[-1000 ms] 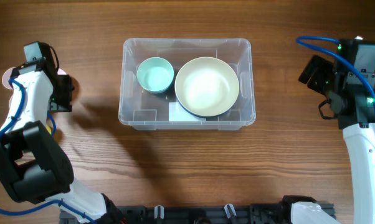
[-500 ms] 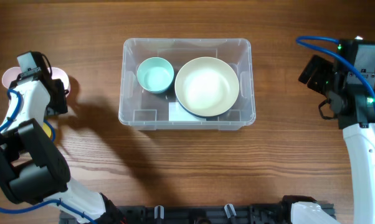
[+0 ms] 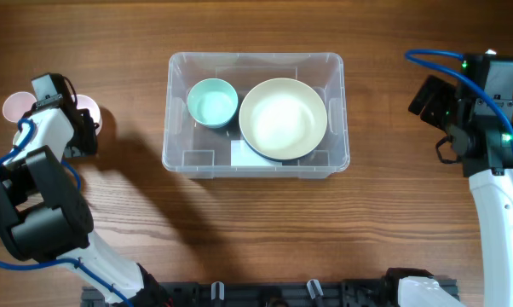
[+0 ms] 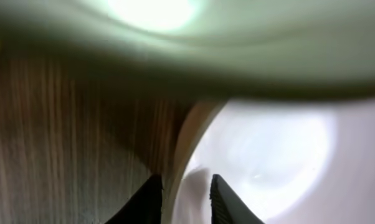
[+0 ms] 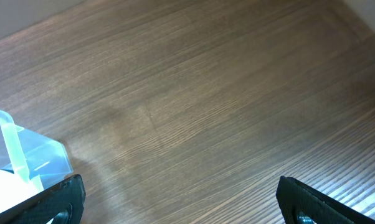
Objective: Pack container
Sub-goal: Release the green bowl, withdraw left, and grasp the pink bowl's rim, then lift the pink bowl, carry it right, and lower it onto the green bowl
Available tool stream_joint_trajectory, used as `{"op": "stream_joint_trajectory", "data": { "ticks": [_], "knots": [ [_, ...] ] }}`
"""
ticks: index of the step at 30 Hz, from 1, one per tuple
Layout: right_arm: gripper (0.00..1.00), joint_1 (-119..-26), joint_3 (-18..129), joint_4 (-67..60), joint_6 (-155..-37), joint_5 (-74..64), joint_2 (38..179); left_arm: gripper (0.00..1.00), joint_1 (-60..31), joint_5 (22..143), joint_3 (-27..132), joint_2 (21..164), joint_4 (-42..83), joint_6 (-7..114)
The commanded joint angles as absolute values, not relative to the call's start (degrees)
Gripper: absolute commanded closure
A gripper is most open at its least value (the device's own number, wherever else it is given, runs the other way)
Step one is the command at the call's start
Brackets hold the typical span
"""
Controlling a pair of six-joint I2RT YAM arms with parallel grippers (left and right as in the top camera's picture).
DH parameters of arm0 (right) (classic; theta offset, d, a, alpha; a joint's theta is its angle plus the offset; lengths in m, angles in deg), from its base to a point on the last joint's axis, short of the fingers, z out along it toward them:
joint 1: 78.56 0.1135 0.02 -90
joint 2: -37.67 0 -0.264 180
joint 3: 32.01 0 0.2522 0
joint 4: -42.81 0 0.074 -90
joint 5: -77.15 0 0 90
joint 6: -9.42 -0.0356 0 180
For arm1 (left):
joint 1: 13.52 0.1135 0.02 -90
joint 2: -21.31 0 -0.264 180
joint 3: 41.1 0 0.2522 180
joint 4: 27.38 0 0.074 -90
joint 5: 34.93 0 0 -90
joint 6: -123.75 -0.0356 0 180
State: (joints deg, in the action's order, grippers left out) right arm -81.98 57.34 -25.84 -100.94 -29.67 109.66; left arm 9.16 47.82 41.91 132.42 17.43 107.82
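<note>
Overhead puts the container (image 3: 256,170) mid-surface (image 3: 256,243), long axis left-right, to the right of your left tool (image 4: 182,186), whose tips straddle a pale dish (image 4: 268,146) rim, pinching or not I cannot tell; right tool (image 5: 181,190) spread, well apart from that dish.

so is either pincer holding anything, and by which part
Cannot tell: the left pincer straddles the rim of the pale pink round bowl, contact unclear; the right pincer is open, empty.
</note>
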Motion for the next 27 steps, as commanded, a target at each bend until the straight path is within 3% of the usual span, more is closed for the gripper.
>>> {"op": "stream_joint_trajectory", "data": {
  "ticks": [1,3,7,27],
  "knots": [
    [0.0,-82.0,58.02,-25.82,-101.59,-30.85,109.5,0.76,9.42,49.73,41.34,132.75,17.43,108.17],
    [0.01,-82.0,58.02,-25.82,-101.62,-30.85,109.5,0.79,9.42,49.73,41.34,132.7,17.56,108.17],
    [0.0,-82.0,58.02,-25.82,-101.62,-30.85,109.5,0.96,9.42,49.68,41.34,131.72,17.91,108.17],
    [0.0,-82.0,58.02,-25.8,-101.62,-30.85,109.5,0.96,8.92,46.49,41.34,125.14,22.76,106.79]
  ]
}}
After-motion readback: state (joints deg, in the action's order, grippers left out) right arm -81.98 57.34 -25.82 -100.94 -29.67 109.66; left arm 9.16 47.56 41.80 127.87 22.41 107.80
